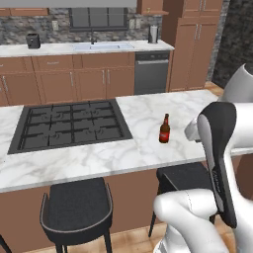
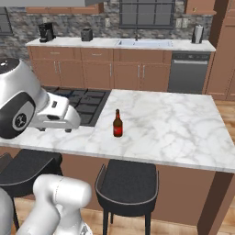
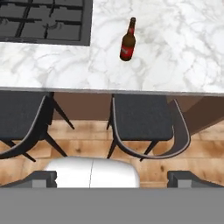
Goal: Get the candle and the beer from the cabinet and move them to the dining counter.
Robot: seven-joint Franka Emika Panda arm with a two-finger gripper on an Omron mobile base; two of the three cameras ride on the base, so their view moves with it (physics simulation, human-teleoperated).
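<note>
Found the small dark brown glass beer bottle with narrow neck and red label (image 1: 164, 129) (image 2: 118, 124) (image 3: 127, 41) standing upright on the long white grey-veined marble dining counter (image 1: 148, 150) (image 2: 179, 128) (image 3: 183, 57), just beside the right edge of the inset black gas cooktop (image 1: 71, 123) (image 2: 87, 103) (image 3: 43, 17) and somewhat nearer the counter's front edge than its back edge. Judged it rigid, smooth and likely slippery, breakable if knocked over or dropped, light enough for one hand yet tall on a narrow base, so easy to tip with a sideways nudge. Reckoned the straight lower body, around the label, the safest place to clamp, with the fingers level across it; thought the slim neck a poorer hold, since the body could swing below it. Noted the two-finger gripper (image 3: 116, 177) in the hand view with its dark tips spread as wide as they go and nothing between them. Placed it back from the counter's front edge, above the dark round-backed stools (image 3: 140, 118) and the wooden floor, looking down. Saw the bottle well apart from it, ahead and beyond that front edge, roughly in line with the gap between the tips.
</note>
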